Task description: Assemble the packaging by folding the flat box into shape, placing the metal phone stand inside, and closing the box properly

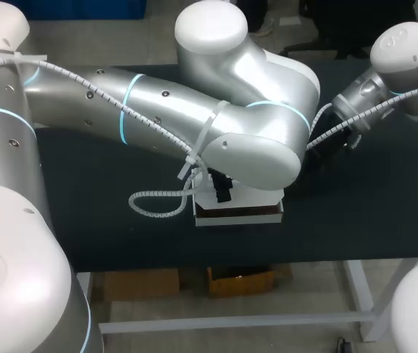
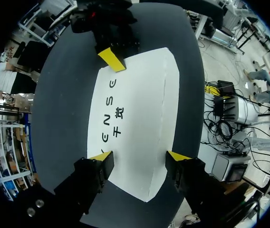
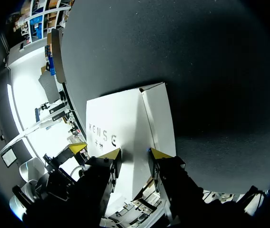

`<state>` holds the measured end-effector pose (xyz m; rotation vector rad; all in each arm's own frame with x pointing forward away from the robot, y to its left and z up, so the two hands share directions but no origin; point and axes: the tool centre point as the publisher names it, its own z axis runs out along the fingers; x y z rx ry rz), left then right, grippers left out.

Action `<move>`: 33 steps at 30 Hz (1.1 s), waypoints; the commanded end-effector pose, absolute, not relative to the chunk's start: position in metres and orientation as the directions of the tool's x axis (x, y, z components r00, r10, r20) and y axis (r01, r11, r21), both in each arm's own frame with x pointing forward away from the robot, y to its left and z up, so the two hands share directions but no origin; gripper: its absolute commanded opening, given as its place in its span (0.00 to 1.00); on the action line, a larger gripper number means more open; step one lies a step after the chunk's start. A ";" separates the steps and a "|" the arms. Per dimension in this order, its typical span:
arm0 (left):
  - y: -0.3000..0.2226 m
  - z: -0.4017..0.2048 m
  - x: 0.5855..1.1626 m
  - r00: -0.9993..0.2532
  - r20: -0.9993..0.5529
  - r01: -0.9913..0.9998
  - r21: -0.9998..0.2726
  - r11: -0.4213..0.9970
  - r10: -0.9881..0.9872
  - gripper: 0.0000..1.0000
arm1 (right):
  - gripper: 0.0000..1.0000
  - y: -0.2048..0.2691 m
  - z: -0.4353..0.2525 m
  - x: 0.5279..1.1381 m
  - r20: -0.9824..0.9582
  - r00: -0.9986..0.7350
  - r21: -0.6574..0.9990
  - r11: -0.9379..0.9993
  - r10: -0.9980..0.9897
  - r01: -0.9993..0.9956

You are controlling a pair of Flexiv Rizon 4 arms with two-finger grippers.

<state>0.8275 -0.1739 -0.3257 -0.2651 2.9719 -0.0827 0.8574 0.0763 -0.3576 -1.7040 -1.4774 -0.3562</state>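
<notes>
— Cardboard, thin and white outside, brown inside where it shows along the near side. That box (image 1: 253, 197) sits on the dark table (image 1: 106, 220), toward the near edge and about the middle, tucked under the left arm's wrist.

— Is anything holding it?

— The left gripper (image 2: 140, 156) is spread wide, with its yellow tips (image 2: 101, 156) over one end of the printed panel. It isn't clamping anything that I can see. The right gripper (image 3: 135, 153) is down at the opposite end, astride a fold line. I can't tell whether it's actually pinching the board.

— How would you expect it to handle?

— Light, I'd guess, and springy. The panels look stiff enough, but they'll hinge at every crease and try to open again. The surface looks smooth too, so a tip pressing flat could skid. A hard squeeze across the hollow would probably dent it.

— So where should it be held?

— On a flap or an edge close to a crease, pinched through the board, while the other arm pins a panel down.
</notes>
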 end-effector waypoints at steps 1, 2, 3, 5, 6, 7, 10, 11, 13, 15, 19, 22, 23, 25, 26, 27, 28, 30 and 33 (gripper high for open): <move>-0.177 -0.329 0.825 -0.969 -0.176 -0.165 -0.067 0.984 -0.174 0.73 | 0.35 0.076 -0.358 0.859 0.684 0.267 -0.401 0.044 0.679 0.915; -0.177 -0.330 0.824 -0.969 -0.177 -0.165 -0.066 0.984 -0.174 0.73 | 0.35 0.076 -0.358 0.859 0.684 0.267 -0.401 0.044 0.679 0.915; -0.177 -0.330 0.824 -0.969 -0.180 -0.163 -0.068 0.984 -0.172 0.73 | 0.35 0.076 -0.358 0.859 0.684 0.267 -0.401 0.044 0.679 0.915; -0.178 -0.330 0.824 -0.967 -0.188 -0.159 -0.068 0.985 -0.170 0.73 | 0.35 0.076 -0.358 0.859 0.684 0.267 -0.401 0.044 0.679 0.915; -0.178 -0.330 0.824 -0.966 -0.197 -0.156 -0.069 0.985 -0.166 0.74 | 0.35 0.076 -0.358 0.859 0.684 0.267 -0.401 0.044 0.679 0.915; -0.179 -0.330 0.823 -0.966 -0.201 -0.154 -0.069 0.986 -0.165 0.75 | 0.35 0.076 -0.358 0.859 0.684 0.267 -0.401 0.044 0.679 0.915; -0.179 -0.332 0.824 -0.964 -0.212 -0.152 -0.067 0.986 -0.163 0.75 | 0.35 0.076 -0.358 0.859 0.684 0.267 -0.401 0.044 0.679 0.915; -0.180 -0.332 0.824 -0.962 -0.218 -0.151 -0.070 0.986 -0.163 0.75 | 0.35 0.076 -0.358 0.859 0.684 0.267 -0.401 0.044 0.679 0.915; -0.180 -0.333 0.825 -0.961 -0.220 -0.151 -0.079 0.985 -0.165 0.75 | 0.35 0.076 -0.358 0.859 0.684 0.267 -0.401 0.044 0.679 0.915; -0.180 -0.334 0.826 -0.959 -0.229 -0.147 -0.088 0.985 -0.164 0.77 | 0.35 0.076 -0.358 0.859 0.684 0.267 -0.401 0.044 0.679 0.915; -0.179 -0.335 0.827 -0.954 -0.254 -0.141 -0.096 0.985 -0.161 0.83 | 0.35 0.076 -0.358 0.859 0.684 0.267 -0.401 0.044 0.679 0.915; -0.179 -0.336 0.828 -0.950 -0.266 -0.142 -0.097 0.985 -0.163 0.84 | 0.35 0.076 -0.358 0.859 0.684 0.267 -0.401 0.044 0.679 0.915; -0.178 -0.337 0.828 -0.948 -0.271 -0.145 -0.098 0.985 -0.166 0.84 | 0.35 0.076 -0.358 0.859 0.684 0.267 -0.401 0.044 0.679 0.915; -0.177 -0.337 0.830 -0.946 -0.276 -0.147 -0.103 0.984 -0.170 0.84 | 0.35 0.076 -0.358 0.859 0.684 0.267 -0.401 0.044 0.679 0.915; -0.176 -0.337 0.831 -0.944 -0.278 -0.151 -0.105 0.983 -0.175 0.85 | 0.35 0.076 -0.358 0.859 0.684 0.267 -0.401 0.044 0.679 0.915; -0.176 -0.338 0.831 -0.944 -0.279 -0.152 -0.106 0.983 -0.176 0.85 | 0.35 0.076 -0.358 0.859 0.684 0.267 -0.401 0.044 0.679 0.915; -0.176 -0.337 0.832 -0.944 -0.278 -0.154 -0.108 0.982 -0.179 0.85 | 0.35 0.076 -0.358 0.859 0.684 0.267 -0.401 0.044 0.679 0.915; -0.176 -0.337 0.832 -0.942 -0.280 -0.158 -0.109 0.981 -0.183 0.85 | 0.35 0.076 -0.358 0.859 0.684 0.267 -0.401 0.044 0.679 0.915; -0.176 -0.338 0.834 -0.941 -0.283 -0.159 -0.108 0.981 -0.184 0.79 | 0.35 0.076 -0.358 0.859 0.684 0.267 -0.401 0.044 0.679 0.915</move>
